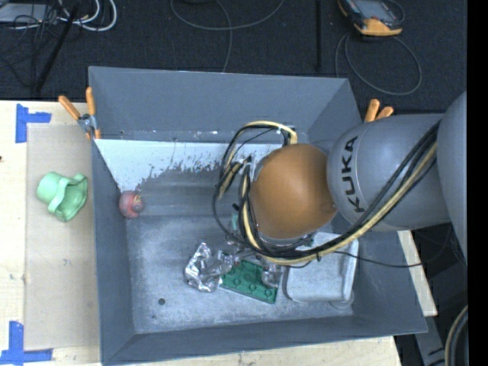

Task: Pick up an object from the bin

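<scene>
My claw (264, 268) sits over the green studded plate (245, 282) near the bin's (229, 105) front edge; whether clenched, I cannot tell.

In the bin (213, 101), a small ball (131, 203) is set against the left wall, well apart from the rest. A crumpled wrapper (200, 268) is placed near-centre, with a studded plate (248, 283) touching on its right. A flat pad (324, 282) is laid right of that, towards the near-right corner.

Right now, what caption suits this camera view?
Robot gripper over a green studded plate beside crumpled foil in grey bin.
</scene>
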You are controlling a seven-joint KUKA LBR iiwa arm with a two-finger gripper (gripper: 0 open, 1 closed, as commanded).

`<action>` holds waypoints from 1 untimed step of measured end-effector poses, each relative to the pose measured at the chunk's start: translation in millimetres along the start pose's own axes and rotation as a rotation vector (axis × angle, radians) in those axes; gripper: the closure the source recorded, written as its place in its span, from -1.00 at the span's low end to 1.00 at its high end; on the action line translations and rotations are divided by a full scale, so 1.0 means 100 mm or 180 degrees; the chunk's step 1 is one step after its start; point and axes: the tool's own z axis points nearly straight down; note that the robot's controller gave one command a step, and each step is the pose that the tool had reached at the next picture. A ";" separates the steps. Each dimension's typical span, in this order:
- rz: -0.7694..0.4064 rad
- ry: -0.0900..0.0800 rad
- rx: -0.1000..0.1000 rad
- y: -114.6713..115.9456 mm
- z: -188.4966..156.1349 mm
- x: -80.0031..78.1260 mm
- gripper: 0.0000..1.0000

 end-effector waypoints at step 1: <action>-0.1921 -0.0020 -0.0007 0.11 -0.03 -0.13 1.00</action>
